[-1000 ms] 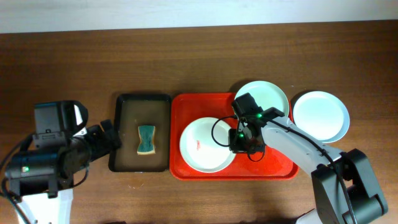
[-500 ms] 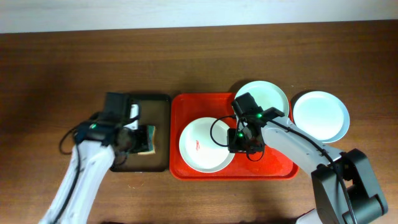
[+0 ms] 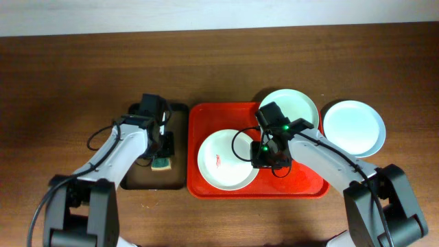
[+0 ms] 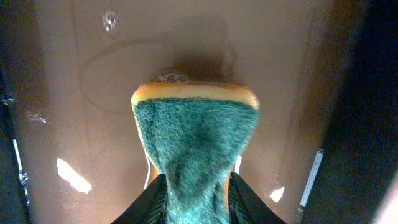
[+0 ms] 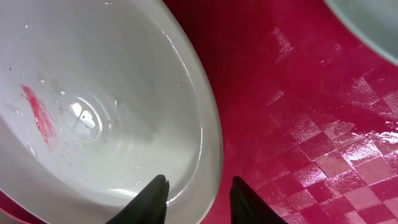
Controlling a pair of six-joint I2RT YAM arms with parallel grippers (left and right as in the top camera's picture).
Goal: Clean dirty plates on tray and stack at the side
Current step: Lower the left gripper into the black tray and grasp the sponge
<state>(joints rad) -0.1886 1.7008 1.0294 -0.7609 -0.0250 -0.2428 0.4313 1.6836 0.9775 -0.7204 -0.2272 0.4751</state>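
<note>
Pinching the green-and-yellow sponge (image 4: 194, 130) from both flanks, my left gripper (image 4: 194, 198) hung low over the wet black tray (image 3: 177, 177). The fingers pressed into the fuzzy face, so I called that a grasp. On the other side, my right gripper (image 5: 200, 194) straddled the right edge of the smeared plate (image 5: 93, 93), one finger inside the bowl and one outside over the red tray (image 5: 298, 137). Pinching or only bracketing? I could not tell from that angle. And there was the red smear (image 5: 38, 112), plain on the plate's floor and unwiped, with a few droplets near the middle.

Score so far, as I judged it: that plate lay in the left half of the red tray and needed its wipe. A second plate (image 3: 289, 108) sat across the tray's far right corner. A third plate (image 3: 353, 128) rested on the table (image 3: 68, 68) just right of the tray. From above I saw no red on either, though the view was too small to swear by. None lay on another, so no stack existed yet. Left to do: bring sponge to smear, scrub, then pile all three at the side.
</note>
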